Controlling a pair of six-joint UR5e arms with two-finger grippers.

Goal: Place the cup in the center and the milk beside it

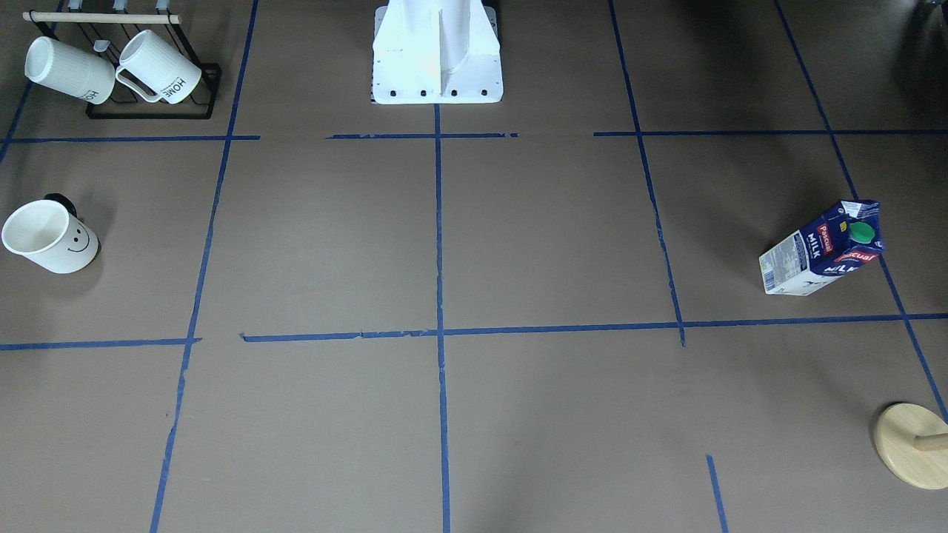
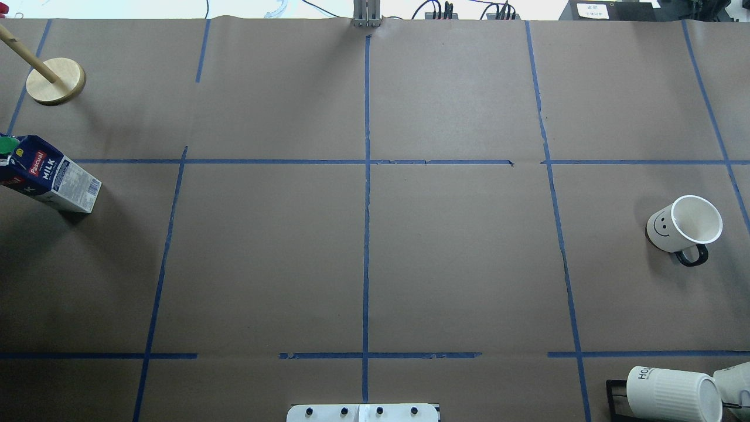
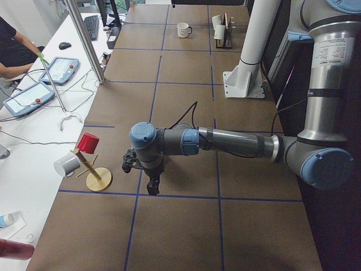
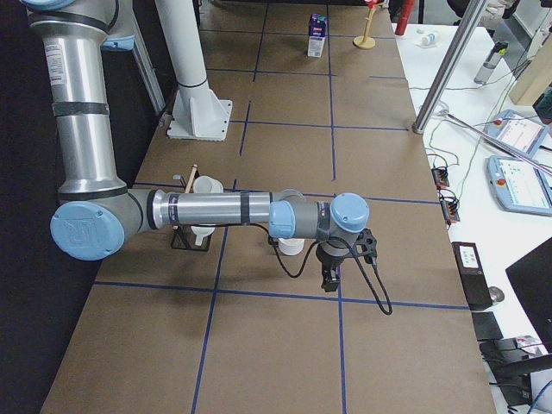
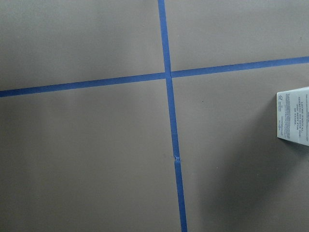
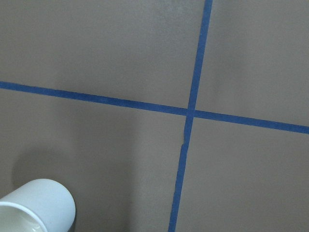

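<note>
The cup (image 1: pixel 50 237), a smooth white mug with a smiley face and a dark handle, stands upright at the table's right end (image 2: pixel 684 225). Its rim shows at the lower left of the right wrist view (image 6: pixel 36 208). The milk (image 1: pixel 826 250), a blue and white Pascual carton with a green cap, stands at the table's left end (image 2: pixel 50 176). One corner of it shows in the left wrist view (image 5: pixel 293 116). The left gripper (image 3: pixel 151 185) hangs above the table near the milk's end. The right gripper (image 4: pixel 329 279) hangs beside the cup. I cannot tell whether either is open or shut.
A black rack (image 1: pixel 152 111) with two ribbed "HOME" mugs (image 2: pixel 671 391) stands at the near right corner. A wooden stand (image 2: pixel 55 81) stands at the far left, holding a red and a grey cup (image 3: pixel 87 144). The white robot base (image 1: pixel 437 66) is at the near edge. Blue tape lines cross the brown table.
</note>
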